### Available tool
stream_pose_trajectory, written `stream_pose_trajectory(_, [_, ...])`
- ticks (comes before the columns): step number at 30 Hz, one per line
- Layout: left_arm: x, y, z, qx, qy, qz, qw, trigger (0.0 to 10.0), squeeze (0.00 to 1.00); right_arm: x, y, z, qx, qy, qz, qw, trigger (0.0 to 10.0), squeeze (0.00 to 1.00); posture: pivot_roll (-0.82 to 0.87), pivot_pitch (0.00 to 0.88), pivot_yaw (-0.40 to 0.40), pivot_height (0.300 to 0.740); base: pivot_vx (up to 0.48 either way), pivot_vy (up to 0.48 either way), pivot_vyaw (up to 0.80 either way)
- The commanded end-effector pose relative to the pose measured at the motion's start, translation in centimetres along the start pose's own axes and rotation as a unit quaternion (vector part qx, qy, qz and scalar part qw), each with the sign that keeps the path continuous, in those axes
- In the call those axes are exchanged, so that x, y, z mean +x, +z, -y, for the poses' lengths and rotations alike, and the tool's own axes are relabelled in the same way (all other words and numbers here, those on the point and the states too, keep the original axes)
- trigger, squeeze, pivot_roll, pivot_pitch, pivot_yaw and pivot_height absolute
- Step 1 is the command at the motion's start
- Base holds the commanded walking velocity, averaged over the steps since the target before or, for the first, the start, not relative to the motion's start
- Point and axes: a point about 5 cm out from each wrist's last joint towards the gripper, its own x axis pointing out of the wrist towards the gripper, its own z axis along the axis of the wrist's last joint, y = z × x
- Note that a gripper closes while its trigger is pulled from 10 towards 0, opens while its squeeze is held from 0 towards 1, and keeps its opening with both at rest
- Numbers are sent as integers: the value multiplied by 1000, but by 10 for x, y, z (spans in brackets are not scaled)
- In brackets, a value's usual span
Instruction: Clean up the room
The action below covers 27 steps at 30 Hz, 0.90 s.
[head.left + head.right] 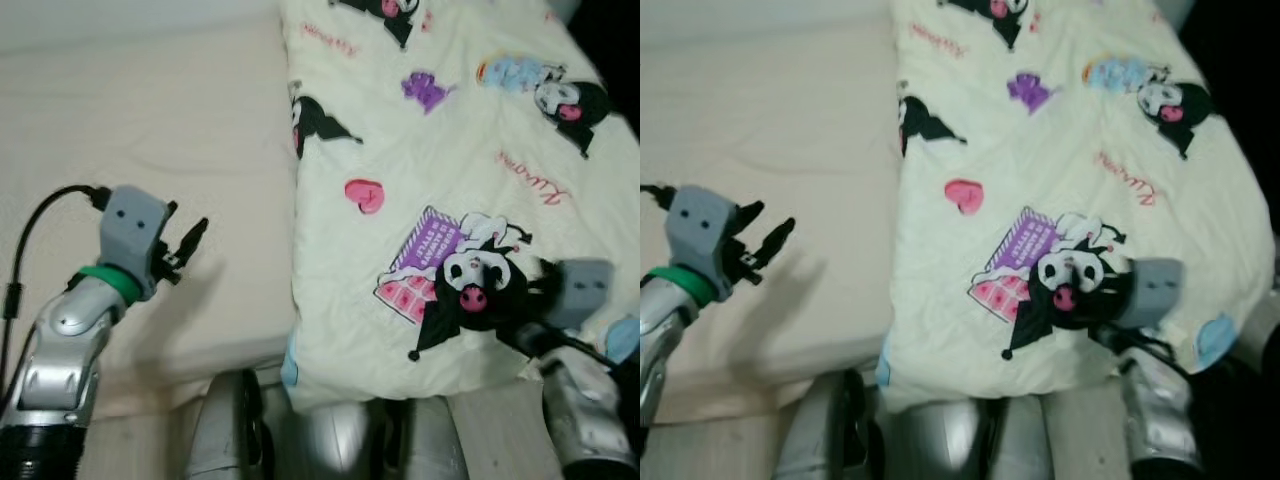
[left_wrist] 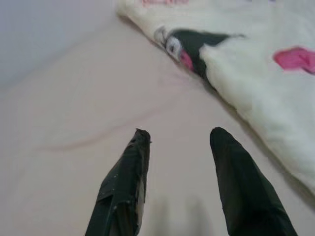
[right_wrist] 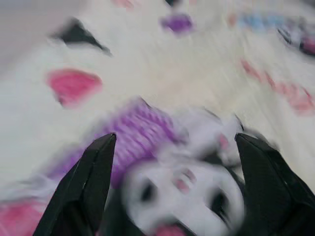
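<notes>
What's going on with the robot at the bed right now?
Left gripper open, above bare beige mattress. Right gripper open over cream cartoon-print blanket, at its near edge. Nothing in the way.

Blanket (image 3: 162, 98) print blurred — edges cut off

Soft fleecy blanket (image 1: 440, 150), matt cloth sheet (image 1: 150, 150)

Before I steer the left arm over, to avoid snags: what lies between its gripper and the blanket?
Bare beige sheet only, in the left eye view, between left gripper and blanket.
</notes>
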Motion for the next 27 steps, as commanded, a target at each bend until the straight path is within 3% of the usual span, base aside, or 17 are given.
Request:
stream_pose_trajectory(1, [0, -1, 14, 17, 26, 11, 999, 10000, 0, 0, 3, -18, 6, 16, 10, 1000, 10000, 0, -22, 115, 58, 605, 0, 0, 0])
stream_pose_trajectory(2, [3, -4, 25, 10, 32, 10, 999, 10000, 0, 4, 5, -28, -14, 27, 18, 999, 10000, 0, -28, 99, 43, 605, 0, 0, 0])
stream_pose_trajectory(3, [3, -4, 25, 10, 32, 10, 999, 10000, 0, 4, 5, -28, -14, 27, 18, 999, 10000, 0, -28, 99, 43, 605, 0, 0, 0])
stream_pose_trajectory(4, [5, -8, 35, 6, 35, 5, 999, 10000, 0, 7, 4, -33, -24, 27, 22, 999, 10000, 0, -29, 95, 41, 610, 0, 0, 0])
stream_pose_trajectory(7, [5, -18, 46, -18, 39, -17, 999, 10000, 0, 9, 0, -32, -19, 4, 20, 1000, 10000, 0, -24, 69, 25, 620, 0, 0, 0])
stream_pose_trajectory(16, [1, -32, 57, -26, 49, -51, 997, 10000, 0, 8, -4, -43, -2, 9, 1, 1000, 10000, 0, -14, 49, 7, 654, 0, 0, 0])
stream_pose_trajectory(27, [3, -34, 67, -33, 38, -55, 997, 10000, 0, 7, -7, -41, -9, 2, -7, 1000, 10000, 0, -20, 48, 4, 683, 0, 0, 0])
